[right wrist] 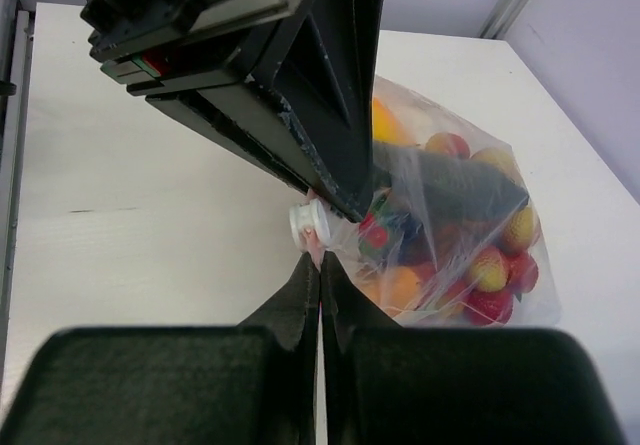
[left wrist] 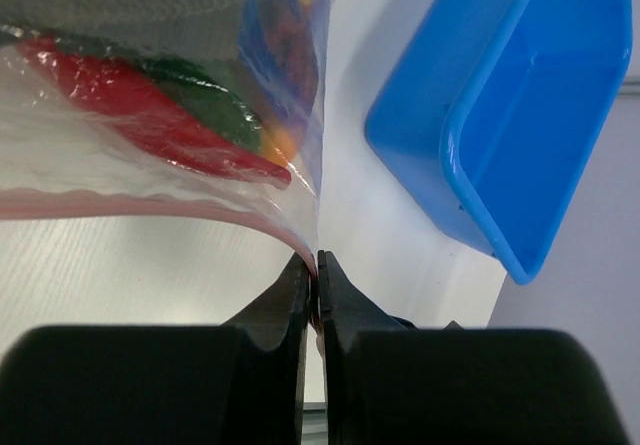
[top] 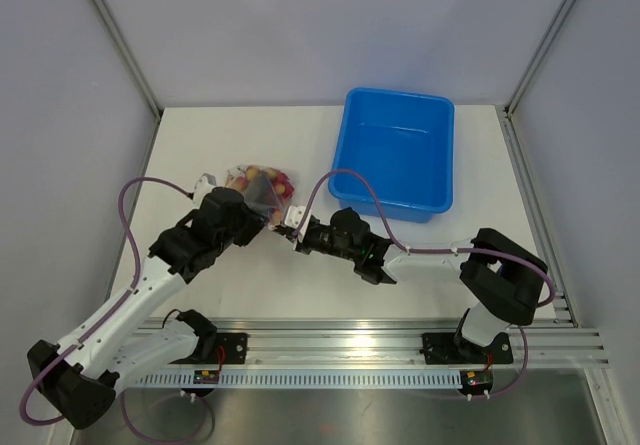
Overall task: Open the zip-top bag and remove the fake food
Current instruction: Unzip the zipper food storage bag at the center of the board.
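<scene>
My left gripper (left wrist: 317, 263) is pinched all the way together on the edge of the zip-top bag (left wrist: 130, 180) — the thin film is caught right between the tips, just where the pink zipper strip (left wrist: 120, 205) curves down. The bag is at the middle-left of the white table (top: 200, 145), between my two grippers, stuffed with the fake food (right wrist: 487, 268) — red, yellow, orange and green bits show through the plastic. My right gripper (right wrist: 320, 263) is clamped tight too, tips on the bag's edge just beside the left one. The blue tub (top: 400, 155) is off to the right, apart from the bag.
</scene>
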`<move>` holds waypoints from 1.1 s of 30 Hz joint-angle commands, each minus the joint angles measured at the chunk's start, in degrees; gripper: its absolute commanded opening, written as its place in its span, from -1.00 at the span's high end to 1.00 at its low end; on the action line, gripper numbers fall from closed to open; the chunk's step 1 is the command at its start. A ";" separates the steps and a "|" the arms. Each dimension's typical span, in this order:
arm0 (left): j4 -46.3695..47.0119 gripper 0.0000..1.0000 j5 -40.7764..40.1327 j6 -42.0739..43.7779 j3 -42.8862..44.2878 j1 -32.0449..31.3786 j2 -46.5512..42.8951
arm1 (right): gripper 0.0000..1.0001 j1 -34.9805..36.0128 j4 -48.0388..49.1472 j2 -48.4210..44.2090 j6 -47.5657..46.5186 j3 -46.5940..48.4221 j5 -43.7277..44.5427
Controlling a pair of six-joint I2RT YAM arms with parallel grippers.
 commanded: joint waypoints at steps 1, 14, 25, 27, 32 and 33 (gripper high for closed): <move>5.19 0.83 -3.01 8.83 3.61 -0.32 -2.33 | 1.00 0.55 -1.75 -3.03 1.48 3.24 2.41; 17.22 -0.20 -4.52 25.90 -2.10 -0.32 -14.27 | 1.00 0.46 -8.52 -7.25 3.33 4.56 3.38; 36.98 -0.98 11.57 39.79 -12.12 -0.32 -20.96 | 1.00 0.37 -14.94 -12.26 6.22 5.35 4.17; 38.14 -0.98 10.97 39.97 -13.09 -0.32 -20.79 | 1.00 0.46 -18.00 -13.49 7.19 5.97 4.18; 41.48 -0.98 11.14 40.41 -13.79 -0.32 -17.63 | 1.00 0.37 -22.41 -15.07 8.51 7.55 2.86; 43.58 -0.98 12.36 41.28 -14.32 -0.32 -17.19 | 1.00 0.29 -23.20 -15.16 8.60 7.73 2.68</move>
